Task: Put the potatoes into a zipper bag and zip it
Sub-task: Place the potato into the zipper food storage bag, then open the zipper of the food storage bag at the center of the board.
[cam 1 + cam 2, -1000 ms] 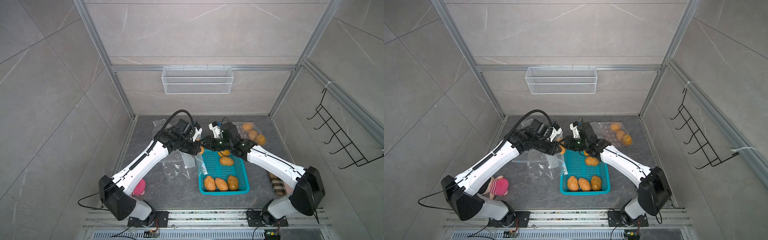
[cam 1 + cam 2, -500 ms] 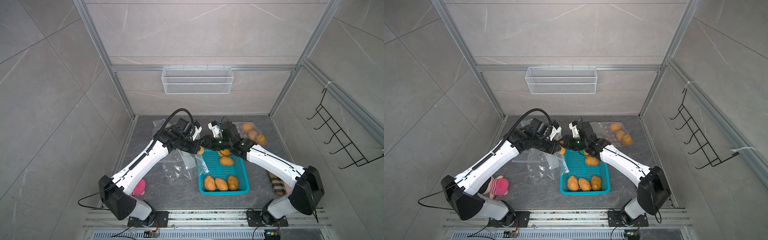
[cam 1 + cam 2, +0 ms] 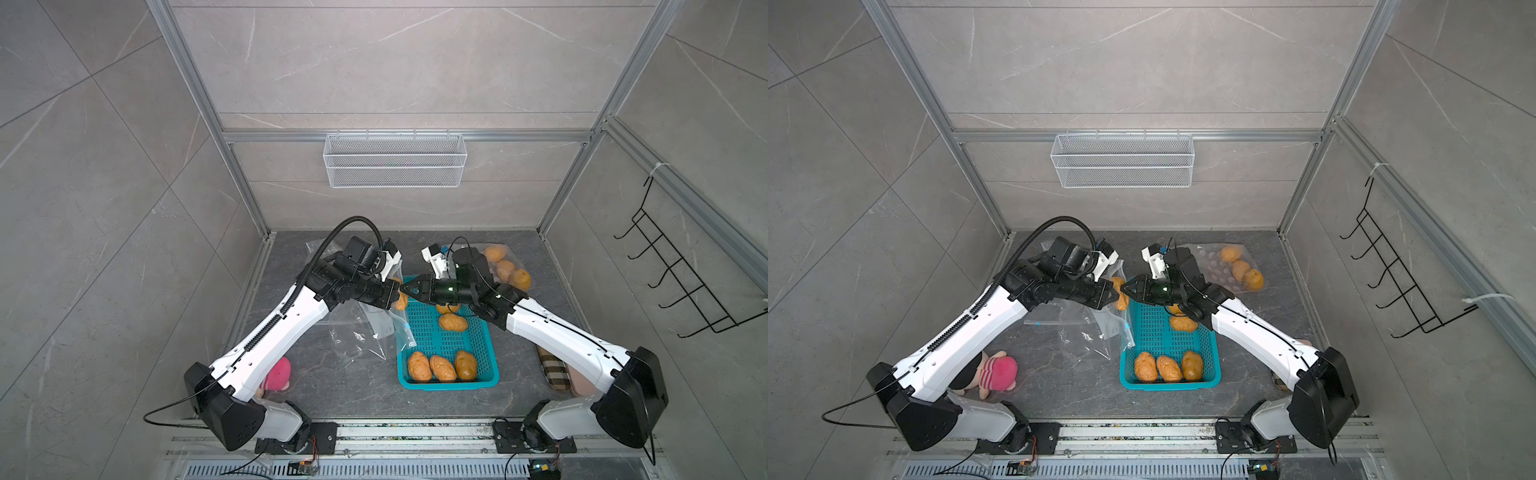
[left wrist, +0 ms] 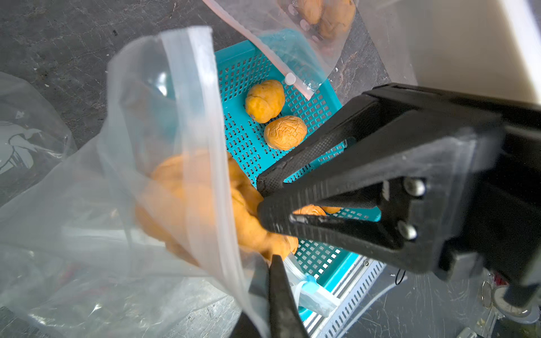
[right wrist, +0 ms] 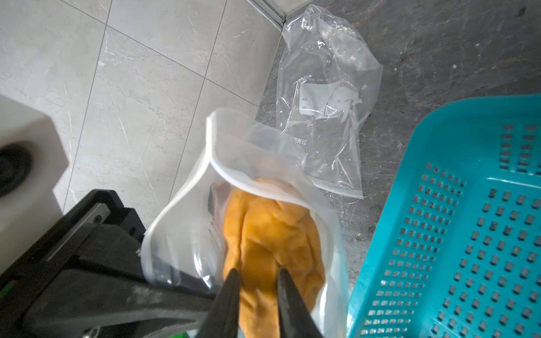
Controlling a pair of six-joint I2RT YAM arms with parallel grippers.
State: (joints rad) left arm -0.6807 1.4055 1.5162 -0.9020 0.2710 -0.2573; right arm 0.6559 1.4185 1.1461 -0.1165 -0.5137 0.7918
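My left gripper [image 4: 272, 260] is shut on the rim of a clear zipper bag [image 4: 164, 146], holding its mouth up beside the teal basket [image 3: 449, 384]. One orange potato [image 5: 272, 234] lies inside the bag; it also shows in both top views [image 3: 401, 300] [image 3: 1121, 299]. My right gripper [image 5: 257, 273] is at the bag's mouth, its jaws a little apart just over that potato. Three potatoes [image 3: 442, 368] lie at the basket's near end. Another two [image 4: 275, 117] lie at its far end.
A second clear bag with three potatoes [image 3: 505, 268] lies at the back right. An empty crumpled bag [image 5: 328, 96] lies in the back left corner. A pink plush toy [image 3: 998, 372] sits under my left arm. A wire shelf [image 3: 395, 160] hangs on the back wall.
Both arms stay nearly in place at the bag's mouth. The right gripper's jaws have narrowed a little; the potato now rests in the bag.
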